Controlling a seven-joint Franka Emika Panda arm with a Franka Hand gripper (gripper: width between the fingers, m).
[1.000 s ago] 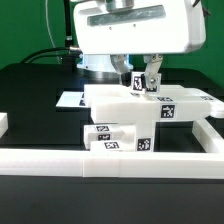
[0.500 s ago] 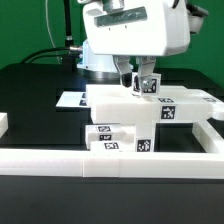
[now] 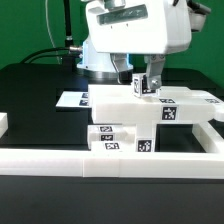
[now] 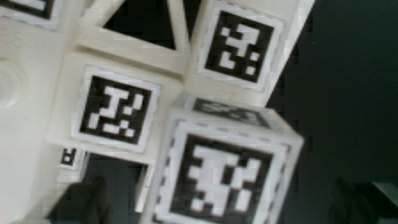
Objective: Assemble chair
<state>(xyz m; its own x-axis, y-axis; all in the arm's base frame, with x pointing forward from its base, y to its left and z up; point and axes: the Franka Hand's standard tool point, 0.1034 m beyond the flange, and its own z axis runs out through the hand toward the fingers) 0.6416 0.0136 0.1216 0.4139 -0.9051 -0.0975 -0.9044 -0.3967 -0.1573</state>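
Observation:
The chair's white parts stand stacked in the exterior view. A wide flat panel point(image 3: 150, 101) rests on lower tagged blocks point(image 3: 116, 138). A small upright tagged piece point(image 3: 141, 86) stands on the panel's top. My gripper point(image 3: 142, 80) hangs straight over that piece with a finger on either side. In the wrist view the piece's tagged face point(image 4: 222, 172) lies between the two dark fingers point(image 4: 71, 200), with a dark gap showing on each side. The jaws stand open and touch nothing. More tagged faces of the chair point(image 4: 121, 108) show beyond it.
A long plain white border rail point(image 3: 110, 164) runs along the front, with side pieces at the exterior view's right point(image 3: 213, 132) and left point(image 3: 3, 122). The marker board point(image 3: 72, 99) lies flat on the black table behind the parts.
The jaws were shut on the small upright piece and have now parted from it. The hand turned a little over the piece; the piece stays standing on the panel.

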